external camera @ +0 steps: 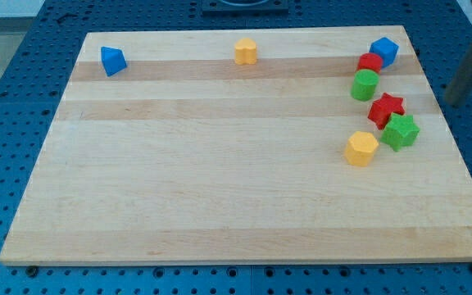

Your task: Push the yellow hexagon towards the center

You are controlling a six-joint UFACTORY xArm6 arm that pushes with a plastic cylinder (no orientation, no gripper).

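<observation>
You are looking down at a slant on a pale wooden board (220, 188) that lies on a blue perforated table (23, 82).

The arm ends in a dark rod (469, 70), blurred, at the view's right edge, off the board's right side. It has no claw to open or close, and it holds nothing. My tip (452, 102) is the rod's lower end; it sits beyond the board's right edge, level with the red star, well apart from every block and touching none. The blur leaves its exact end uncertain.

The yellow hexagon (361, 149) lies in the right part of the board, about midway between top and bottom, to the right of the board's centre. It is the lowest block of a cluster there. Just beside it, up and to the right, is a green star-like block (401, 131). Whether the two touch you cannot tell. A red star (385, 109) sits just above the green one, seemingly touching it.

Higher up stands a green cylinder (365, 85). Above it is a red block (370, 62), whose shape is unclear, and a blue block (384, 51) sits at the board's top right corner, close against the red one.

A second yellow block (246, 52) rests alone near the middle of the top edge. A blue block with a pointed shape (112, 60) sits near the top left corner.
</observation>
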